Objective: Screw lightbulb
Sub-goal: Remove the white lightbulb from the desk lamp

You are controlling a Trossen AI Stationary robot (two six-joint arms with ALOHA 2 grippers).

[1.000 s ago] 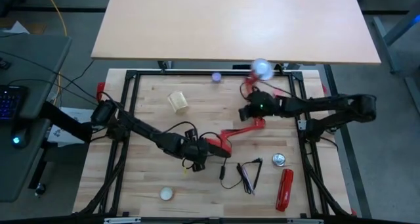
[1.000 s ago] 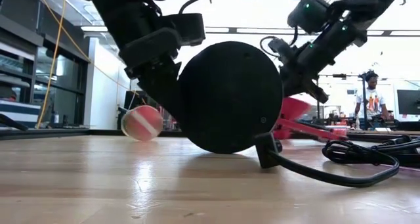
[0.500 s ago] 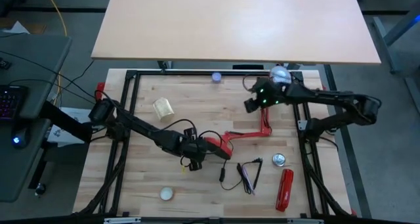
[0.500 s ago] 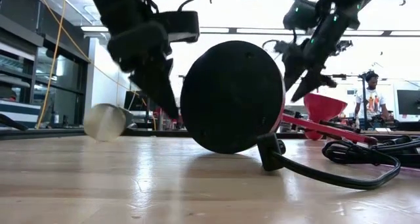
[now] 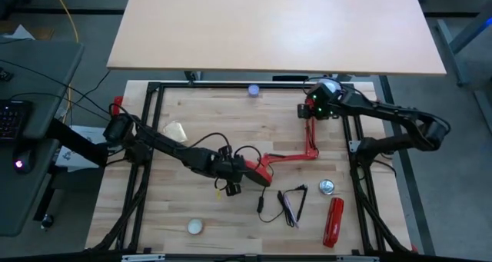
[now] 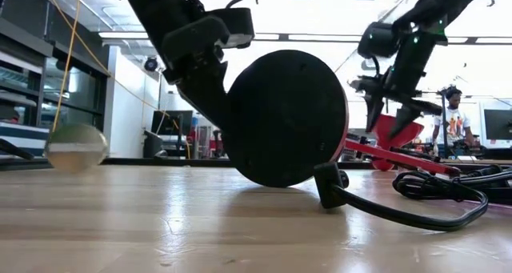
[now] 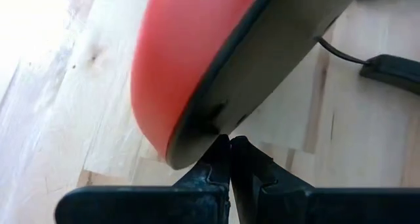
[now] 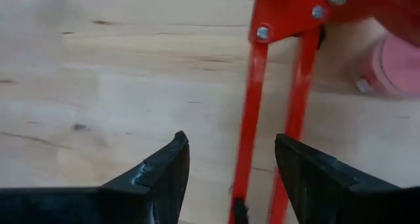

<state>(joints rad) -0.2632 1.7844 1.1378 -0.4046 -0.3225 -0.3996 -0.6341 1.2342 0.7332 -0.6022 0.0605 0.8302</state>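
Observation:
The red desk lamp lies on the table with its round base (image 5: 257, 168) tipped up on its rim, dark underside (image 6: 284, 117) toward the near edge. My left gripper (image 7: 230, 145) is shut at the base's left side. The lamp's two-rod arm (image 8: 275, 119) runs to the shade (image 6: 398, 133) at the far right. My right gripper (image 8: 230, 145) hangs open above that arm (image 5: 311, 112), its fingers on either side of the rods, clear of them. A clear container lies loose on the wood at the left (image 6: 76, 147), with no gripper near it. My left gripper has its shut fingertips (image 7: 222, 152) against the base's rim (image 7: 197, 129), where the red top meets the dark underside. It comes slanting down from the table's left. The base stands tilted, its lower rim (image 6: 276, 185) on the table. Whether anything is pinched, I cannot tell.
A black cord with a plug (image 5: 288, 200) trails from the base toward the near edge. A silver disc (image 5: 327, 187) and a long red object (image 5: 335, 220) lie at the near right, and a cream ball (image 5: 196, 227) at the near left. A black frame (image 5: 154, 89) rims the table.
My right gripper has opened, let go of the lamp's head, and moved toward the table's far right corner, tipping further downward. The lamp's upper arm has swung over and now lies pointing toward the far edge. The clear container has rolled toward the table's left.

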